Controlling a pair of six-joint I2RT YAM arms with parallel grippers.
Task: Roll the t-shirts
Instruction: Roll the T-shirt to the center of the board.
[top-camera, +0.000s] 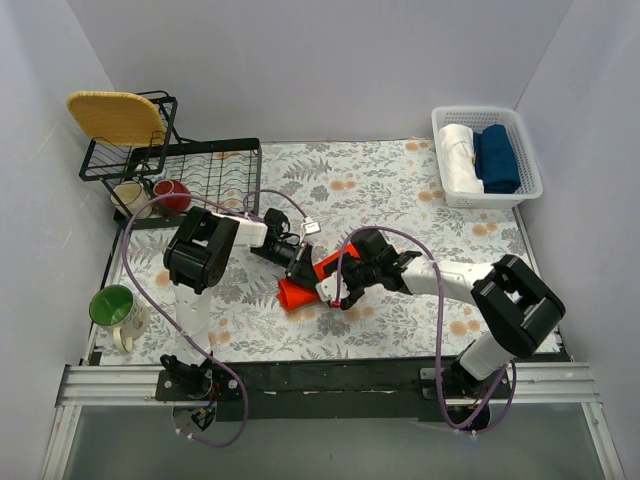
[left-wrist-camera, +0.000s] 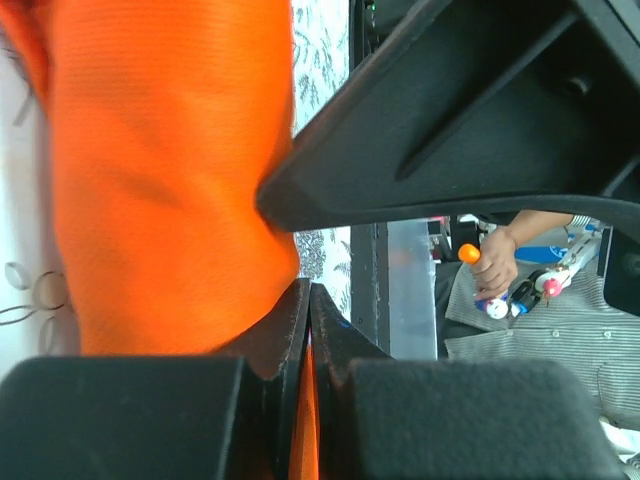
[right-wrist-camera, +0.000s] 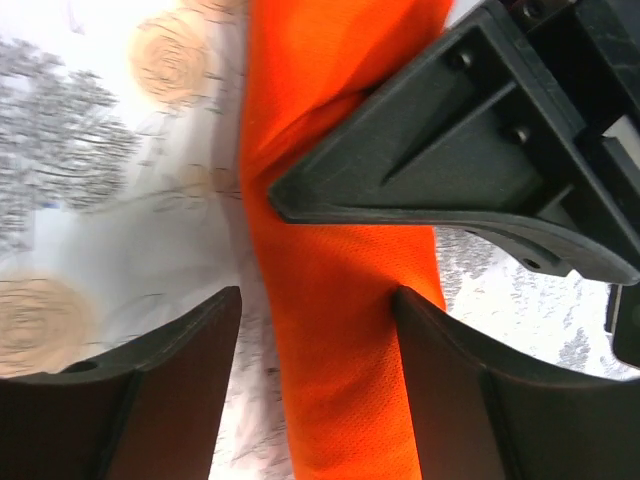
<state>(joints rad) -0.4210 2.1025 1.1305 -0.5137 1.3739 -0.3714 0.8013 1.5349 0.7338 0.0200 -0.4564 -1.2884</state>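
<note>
Both grippers are meeting at the orange-red t-shirt, which is lying bunched near the middle of the floral bench.
The left gripper is pinching a thin fold of the fabric, its fingers pressed almost together on it. The right gripper, just to its right, is standing spread, with one finger on either side of the narrow band of cloth.

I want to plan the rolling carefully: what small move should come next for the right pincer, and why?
Probably close the right pincer on the orange t-shirt. Its jaws stand open on either side of the bunched fabric, while the left pincer is shut on a fold of it, so only one arm holds it.
</note>
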